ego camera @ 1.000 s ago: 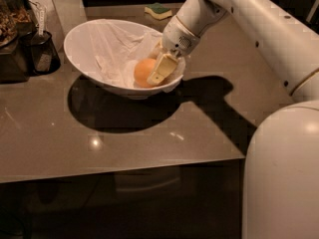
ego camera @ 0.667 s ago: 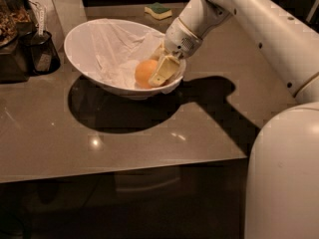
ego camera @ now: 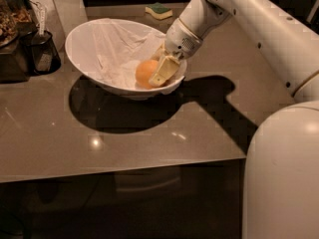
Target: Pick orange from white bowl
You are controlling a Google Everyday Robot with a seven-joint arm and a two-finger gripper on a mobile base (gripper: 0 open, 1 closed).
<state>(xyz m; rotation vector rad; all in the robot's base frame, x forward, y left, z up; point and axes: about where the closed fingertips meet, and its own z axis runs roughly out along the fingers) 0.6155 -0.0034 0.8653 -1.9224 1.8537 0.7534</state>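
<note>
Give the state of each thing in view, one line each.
orange: inside the white bowl on the cloth, between the gripper's fingers, not lifted out.
white bowl: on the table, rim slanted, holding cloth and orange.
cloth: crumpled, lining the bowl.
gripper: lowered into the bowl's right side, around the orange.
sponge: lying flat on the table behind the bowl, apart from it.

The gripper sits low in the white bowl, touching the orange, with the bowl's right wall close behind it. The way upward is open. A dark container stands just beside the bowl's left rim; a sponge lies beyond on the table.
</note>
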